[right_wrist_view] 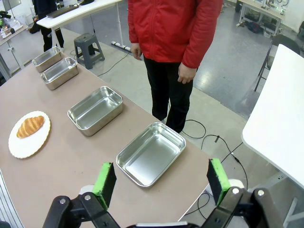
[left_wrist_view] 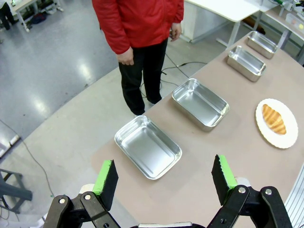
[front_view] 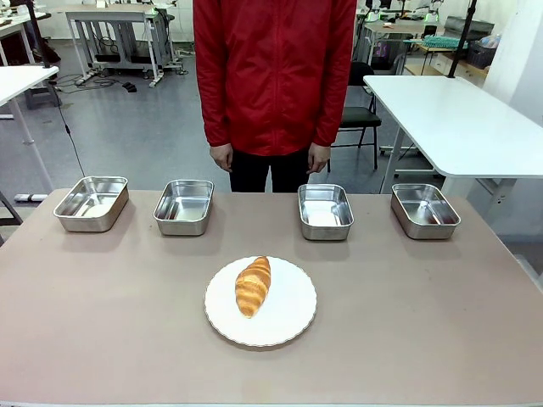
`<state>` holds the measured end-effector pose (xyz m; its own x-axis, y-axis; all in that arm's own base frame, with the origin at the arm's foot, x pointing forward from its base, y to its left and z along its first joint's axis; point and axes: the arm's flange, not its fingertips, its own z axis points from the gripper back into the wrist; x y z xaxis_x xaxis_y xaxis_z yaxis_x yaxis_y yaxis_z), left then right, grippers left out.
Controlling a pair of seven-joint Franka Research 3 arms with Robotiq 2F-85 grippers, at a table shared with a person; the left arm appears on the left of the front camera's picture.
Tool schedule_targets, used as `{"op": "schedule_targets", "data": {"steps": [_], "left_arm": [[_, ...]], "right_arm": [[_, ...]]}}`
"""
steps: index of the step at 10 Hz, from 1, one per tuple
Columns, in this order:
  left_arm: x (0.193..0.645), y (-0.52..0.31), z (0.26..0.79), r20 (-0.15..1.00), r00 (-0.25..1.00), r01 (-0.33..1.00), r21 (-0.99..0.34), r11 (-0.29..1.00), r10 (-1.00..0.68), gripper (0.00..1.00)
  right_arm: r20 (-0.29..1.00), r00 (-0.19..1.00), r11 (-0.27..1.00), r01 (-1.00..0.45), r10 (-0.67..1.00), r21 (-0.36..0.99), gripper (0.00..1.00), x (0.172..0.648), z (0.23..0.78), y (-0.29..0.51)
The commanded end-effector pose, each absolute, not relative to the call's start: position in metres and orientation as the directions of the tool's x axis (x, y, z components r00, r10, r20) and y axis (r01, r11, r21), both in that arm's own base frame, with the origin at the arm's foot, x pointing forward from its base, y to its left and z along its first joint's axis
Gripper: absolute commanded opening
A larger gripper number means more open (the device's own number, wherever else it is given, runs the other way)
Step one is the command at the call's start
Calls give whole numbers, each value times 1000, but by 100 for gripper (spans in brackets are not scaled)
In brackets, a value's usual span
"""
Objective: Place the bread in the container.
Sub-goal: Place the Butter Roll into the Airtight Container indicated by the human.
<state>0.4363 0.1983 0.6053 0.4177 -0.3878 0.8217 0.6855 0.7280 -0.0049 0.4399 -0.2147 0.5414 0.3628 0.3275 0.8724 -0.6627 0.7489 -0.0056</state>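
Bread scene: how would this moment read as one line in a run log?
bread: on plate | pans: four, empty | left tool: open, empty | right tool: open, empty | person: standing, hands down

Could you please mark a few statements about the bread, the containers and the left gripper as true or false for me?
1. The bread lies on the white plate. True.
2. All the steel containers are empty. True.
3. Three steel containers stand on the table. False: there are four, in a row on the person's side.
4. The left gripper is shut on the bread. False: it is open and holds nothing.
5. The person is holding a container. False: both hands hang free.
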Motion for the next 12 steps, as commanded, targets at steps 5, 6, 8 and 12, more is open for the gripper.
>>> {"op": "schedule_targets", "data": {"steps": [5, 6, 8, 12], "left_arm": [[436, 198, 605, 822, 412, 689, 2, 725, -394, 100], [436, 198, 605, 822, 412, 689, 2, 725, -394, 100], [436, 198, 605, 822, 412, 689, 2, 725, -394, 100], [436, 198, 605, 822, 412, 689, 2, 725, -394, 100]], "right_arm": [[874, 357, 748, -664, 330, -11, 100, 439, 542, -215], [874, 357, 748, -664, 330, -11, 100, 439, 542, -215], [874, 357, 748, -664, 330, -11, 100, 439, 542, -215], [874, 357, 748, -664, 330, -11, 100, 439, 542, -215]]}}
